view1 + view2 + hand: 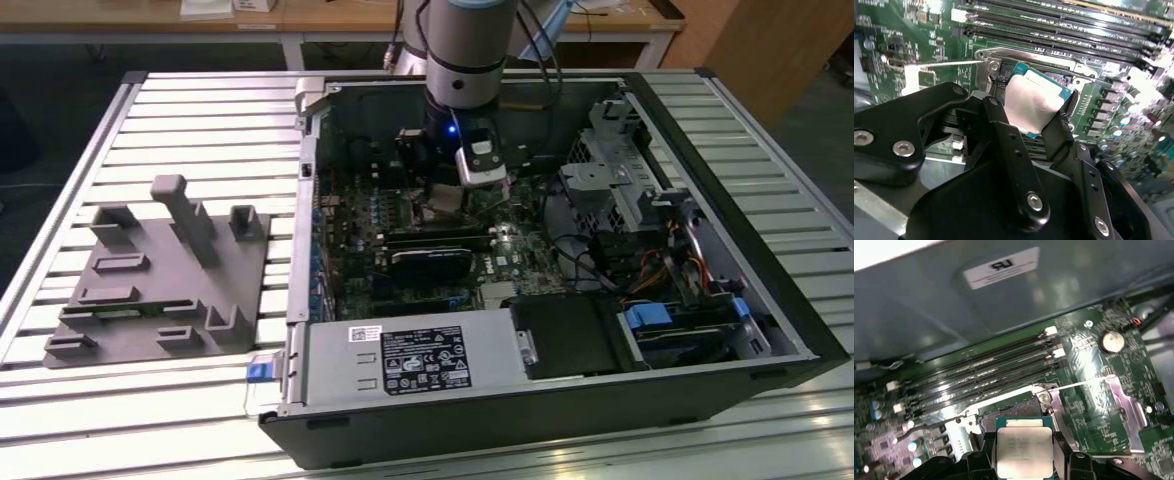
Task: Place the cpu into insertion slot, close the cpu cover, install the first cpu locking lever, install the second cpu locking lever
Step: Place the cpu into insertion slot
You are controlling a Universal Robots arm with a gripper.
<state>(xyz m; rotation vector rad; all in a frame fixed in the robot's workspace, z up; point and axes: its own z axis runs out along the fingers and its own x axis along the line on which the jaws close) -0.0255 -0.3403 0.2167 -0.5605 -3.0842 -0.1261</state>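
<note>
**End effector [1031, 117] clamped on the cpu, socket directly beneath**

Around me spreads the pale slatted metal desk [160, 100], and on it lies the open black computer case [787, 335]. I hang inside the case, over the green motherboard [1094, 350]. Beneath my black fingers [1059, 132] sits the square black, silver-rimmed insertion slot [1015, 407]. In the first wrist view its dark centre peeks out just past the far edge of what I carry. That is the small flat square silvery-grey-topped cpu [1024, 450], pinched by two opposite edges between my fingers with its metal face up. It is square, so no long axis matters. Its edges run at a clear slant to the slot's rim and to the long black memory slots [984, 367]. I judge the slot lies straight down from the chip and very near. Whether a corner already touches it I cannot tell.
</note>
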